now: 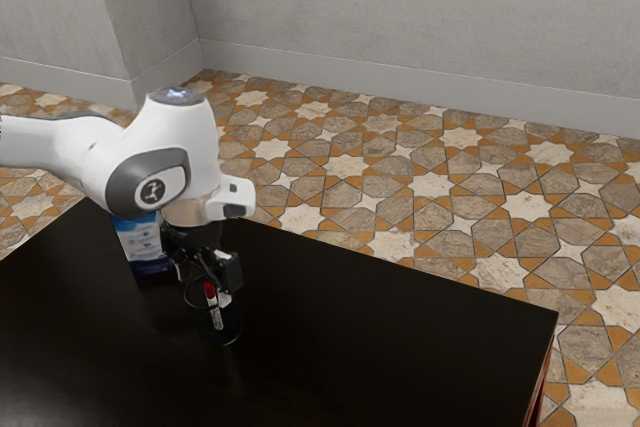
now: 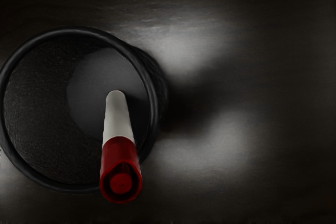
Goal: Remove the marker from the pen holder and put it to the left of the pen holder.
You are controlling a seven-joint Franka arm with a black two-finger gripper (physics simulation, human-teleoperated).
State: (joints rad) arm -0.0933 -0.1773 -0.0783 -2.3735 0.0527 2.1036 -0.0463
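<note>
Hovering right at the pen holder (image 2: 153, 93), your gripper (image 1: 208, 280) is near the marker (image 2: 117, 119), which leans inside, red end up; you can't tell whether its jaws are open, closed or gripping anything.

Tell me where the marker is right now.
The marker leans in the pen holder, red cap up, just under the pincer in the exterior view; the blue-and-white packet stands toward the exterior view's left.
</note>
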